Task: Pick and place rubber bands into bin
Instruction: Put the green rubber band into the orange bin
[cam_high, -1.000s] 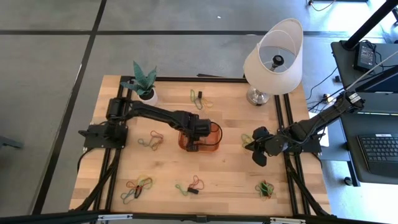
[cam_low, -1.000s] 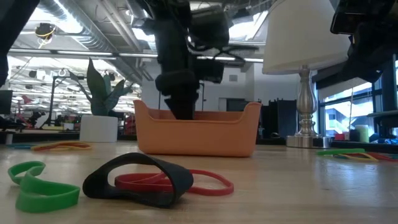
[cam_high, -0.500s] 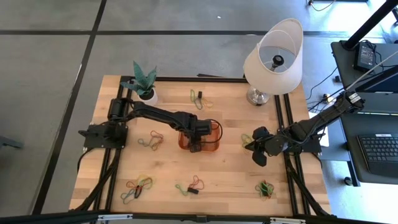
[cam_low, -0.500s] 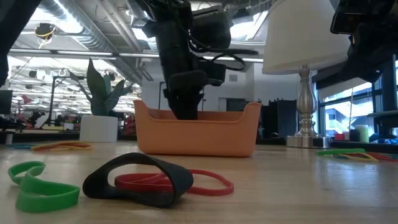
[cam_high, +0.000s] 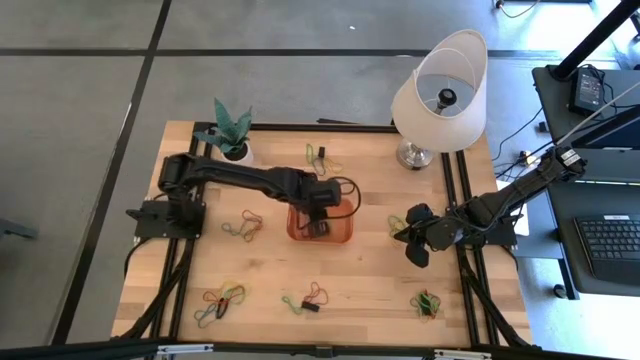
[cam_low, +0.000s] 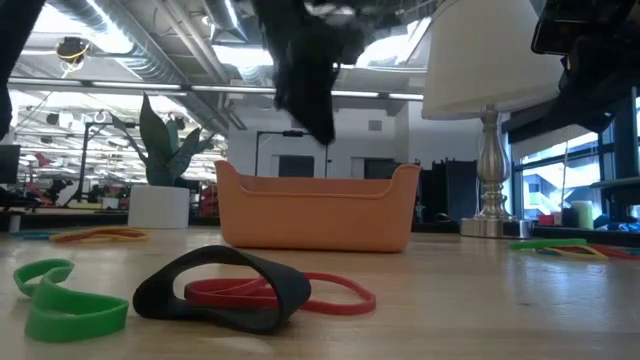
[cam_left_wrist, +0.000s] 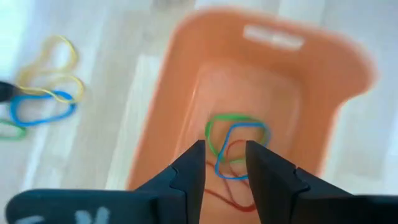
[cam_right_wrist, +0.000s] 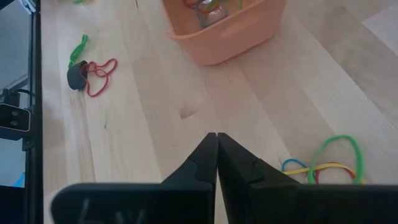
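The orange bin stands mid-table, and several rubber bands in green, blue and red lie on its floor. My left gripper hovers open above the bin, clear of its rim, with nothing between its fingers. My right gripper waits shut near the table's right side, above bare wood. Loose bands lie around the table: a cluster left of the bin, one behind it, others along the near edge.
A white-shaded lamp stands at the far right corner and a potted plant at the far left. Black frame rails run along both sides. Green, yellow and blue bands lie near my right gripper.
My left gripper has risen from inside the bin to well above its rim. The bin has stayed in place.
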